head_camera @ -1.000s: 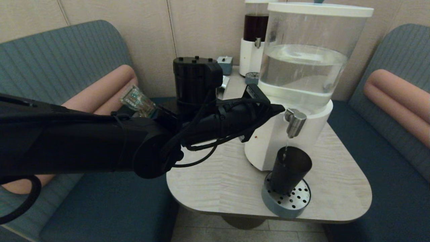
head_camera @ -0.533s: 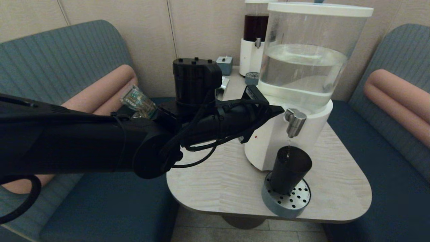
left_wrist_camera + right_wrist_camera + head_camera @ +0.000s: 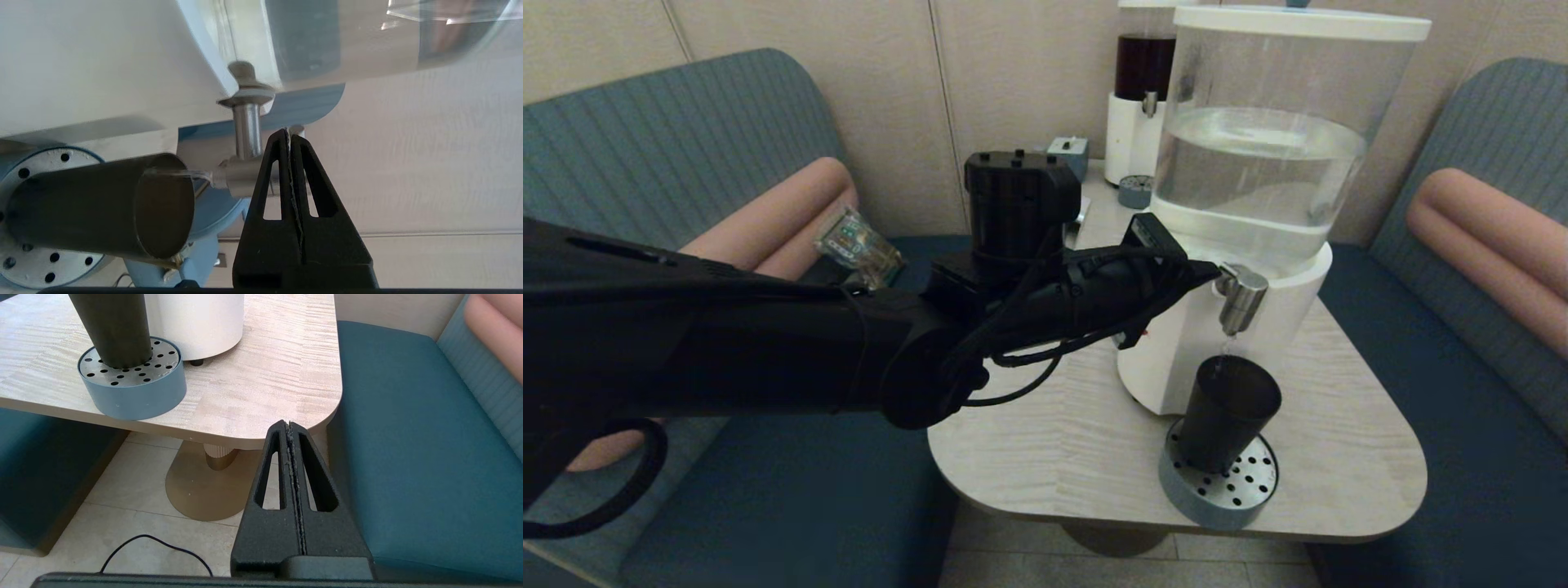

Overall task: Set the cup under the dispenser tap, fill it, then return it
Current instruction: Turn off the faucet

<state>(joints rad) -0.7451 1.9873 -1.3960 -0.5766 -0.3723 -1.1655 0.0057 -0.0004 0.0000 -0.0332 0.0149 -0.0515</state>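
A black cup (image 3: 1227, 412) stands on the drip tray (image 3: 1217, 490) directly beneath the tap (image 3: 1240, 298), catching a thin stream. The left gripper (image 3: 1207, 269), jaws closed and empty, presses against the tap. Filling and smooth-walled, the cup will likely be heavy, slippery and spill-prone; grip mid-wall. The right gripper (image 3: 290, 426), also closed, hangs near the table's edge.

The left arm (image 3: 727, 343) is showing matte black housings, a round joint cap and looping black cables, with a clear-cased green circuit board (image 3: 856, 242) glinting behind. Both grippers are showing black triangular fingers (image 3: 282, 179) with slotted cut-outs.
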